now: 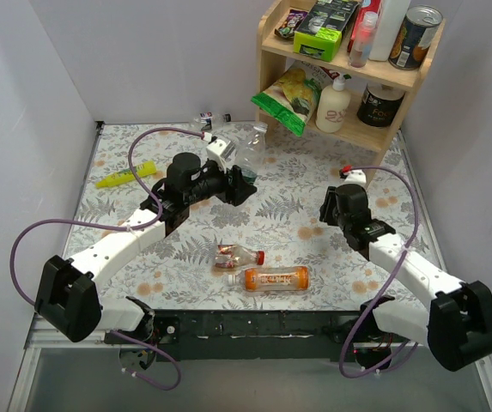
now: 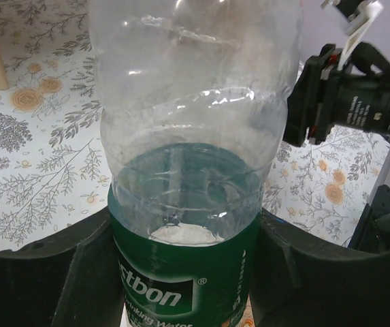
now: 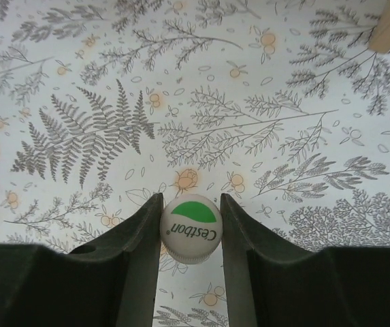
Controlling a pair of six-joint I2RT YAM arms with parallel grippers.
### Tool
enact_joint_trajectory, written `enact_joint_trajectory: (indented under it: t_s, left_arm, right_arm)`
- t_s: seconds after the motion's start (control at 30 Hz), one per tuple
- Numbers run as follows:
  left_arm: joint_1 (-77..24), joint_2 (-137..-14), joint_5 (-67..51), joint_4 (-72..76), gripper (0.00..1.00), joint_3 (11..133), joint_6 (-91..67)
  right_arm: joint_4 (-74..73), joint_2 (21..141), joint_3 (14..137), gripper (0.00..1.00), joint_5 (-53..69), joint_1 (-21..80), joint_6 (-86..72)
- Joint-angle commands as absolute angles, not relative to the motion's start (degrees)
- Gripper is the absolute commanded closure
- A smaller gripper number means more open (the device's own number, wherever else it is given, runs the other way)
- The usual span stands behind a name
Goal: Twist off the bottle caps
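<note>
My left gripper (image 1: 239, 180) (image 2: 184, 272) is shut on the green-labelled clear bottle (image 1: 250, 148) (image 2: 188, 163) and holds it upright at the table's middle back. Its mouth is out of the left wrist view. My right gripper (image 1: 331, 209) (image 3: 190, 221) is shut on a whitish cap with a green mark (image 3: 190, 228), just above the patterned table. A reddish-labelled bottle (image 1: 235, 255) with a red cap (image 1: 261, 257) and an orange bottle (image 1: 276, 278) lie at the front middle. A dark-labelled bottle (image 1: 206, 118) lies at the back.
A wooden shelf (image 1: 349, 64) with tins, boxes, a green snack bag (image 1: 287, 99) and a white pump bottle (image 1: 333, 105) stands at the back right. A yellow-green tube (image 1: 125, 176) lies at the left. White walls enclose the table.
</note>
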State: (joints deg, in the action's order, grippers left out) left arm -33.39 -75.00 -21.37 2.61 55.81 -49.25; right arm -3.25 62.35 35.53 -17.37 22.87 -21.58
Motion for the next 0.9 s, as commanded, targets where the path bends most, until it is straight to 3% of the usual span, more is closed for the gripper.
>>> enact_joint_trajectory:
  t_s: [0.0, 0.73, 0.87]
  left_arm:
    - [-33.6, -73.2, -20.4, 3.6, 0.45, 55.6, -48.3]
    - [-33.7, -73.3, -20.6, 3.7, 0.44, 55.5, -48.2]
    - [-33.7, -73.5, -20.7, 3.7, 0.44, 55.4, -48.3]
  right_arm:
    - [6.9, 67.0, 33.8, 0.71, -24.4, 24.4, -25.0]
    - [2.9, 85.3, 37.0, 0.64, -30.1, 14.6, -31.6]
    - [1.6, 86.9, 38.0, 0.55, -32.1, 14.4, -32.3]
